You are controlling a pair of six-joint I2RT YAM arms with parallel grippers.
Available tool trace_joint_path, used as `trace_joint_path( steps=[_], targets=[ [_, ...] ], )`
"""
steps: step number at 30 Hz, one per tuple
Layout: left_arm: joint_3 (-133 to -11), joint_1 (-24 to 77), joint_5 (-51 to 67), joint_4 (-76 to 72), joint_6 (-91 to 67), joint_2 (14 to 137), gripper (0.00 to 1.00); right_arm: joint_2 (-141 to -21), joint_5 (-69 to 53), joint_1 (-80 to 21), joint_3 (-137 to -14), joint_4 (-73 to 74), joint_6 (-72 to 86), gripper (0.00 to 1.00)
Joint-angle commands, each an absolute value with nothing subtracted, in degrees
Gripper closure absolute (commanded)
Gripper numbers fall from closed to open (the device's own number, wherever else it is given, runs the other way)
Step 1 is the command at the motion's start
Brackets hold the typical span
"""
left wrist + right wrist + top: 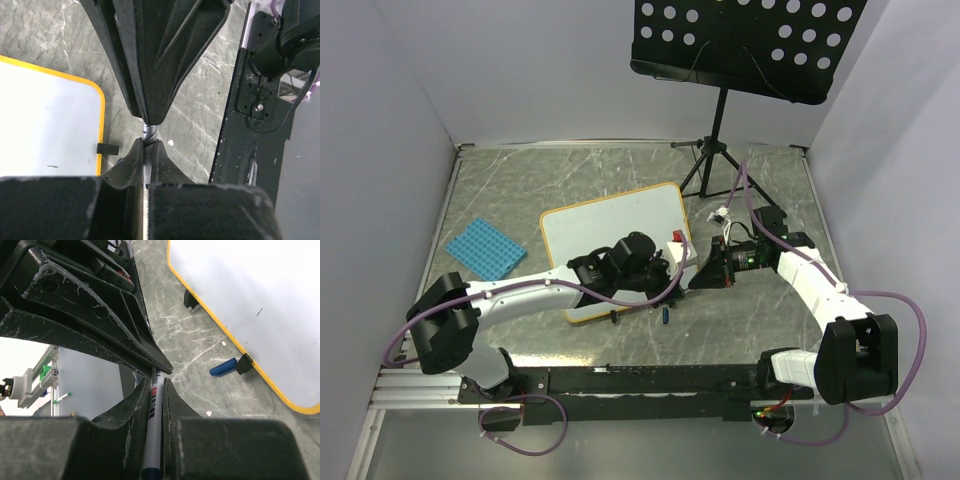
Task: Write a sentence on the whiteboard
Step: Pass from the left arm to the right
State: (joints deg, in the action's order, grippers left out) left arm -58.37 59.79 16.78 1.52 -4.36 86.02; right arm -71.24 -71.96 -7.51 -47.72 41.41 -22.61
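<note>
Marbled tabletop (520, 190): one whiteboard (620, 220), one marker (154, 425), one loose blue cap (223, 367).

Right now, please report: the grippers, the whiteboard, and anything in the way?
Left gripper and right gripper both shut on the marker. Whiteboard nearly blank, nothing written yet. Blue cap loose beside the board's edge.

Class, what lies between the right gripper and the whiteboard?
A blue marker cap, near the whiteboard's frame, away from the right gripper; shown in the right wrist view.
</note>
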Motion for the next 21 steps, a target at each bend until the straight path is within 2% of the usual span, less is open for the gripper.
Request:
trace_joint_path(
  steps=[1, 3, 6, 9, 12, 14, 15, 18, 21],
  targets=[
    [-57.57, 58.71, 16.96, -4.74, -7.03, 82.53, 0.93, -70.49, -74.27, -8.35, -49.83, 41.40, -23.82, 1.00],
    [-57.22, 58.45, 17.31, -5.36, -7.64, 81.74, 0.87, -70.49, -74.44, -8.35, -50.01, 41.66, -24.17, 1.00],
    [-56.87, 58.18, 17.67, -5.80, -7.91, 81.39, 0.84, -70.49, -74.62, -8.35, -50.01, 41.75, -24.34, 1.00],
    [-56.87, 58.01, 17.40, -5.98, -8.61, 81.13, 0.72, -70.49, -74.62, -8.35, -50.01, 41.92, -24.52, 1.00],
    [-55.29, 57.75, 16.70, -7.46, -10.10, 79.20, 0.48, -70.05, -74.53, -8.09, -50.01, 42.01, -24.78, 1.00],
    [-53.80, 57.31, 16.00, -9.66, -11.33, 77.27, 0.38, -69.79, -74.62, -7.74, -50.10, 42.19, -25.13, 1.00],
    [-51.96, 57.22, 15.74, -10.28, -11.69, 74.73, 0.29, -69.61, -74.62, -7.56, -50.10, 42.36, -25.40, 1.00],
    [-48.45, 56.43, 13.80, -12.30, -13.53, 69.20, 0.14, -68.82, -74.97, -6.59, -50.27, 43.42, -27.33, 1.00],
    [-45.10, 55.64, 9.86, -13.45, -15.73, 63.03, 0.04, -67.68, -74.88, -6.07, -50.27, 43.86, -28.39, 1.00]
  ],
)
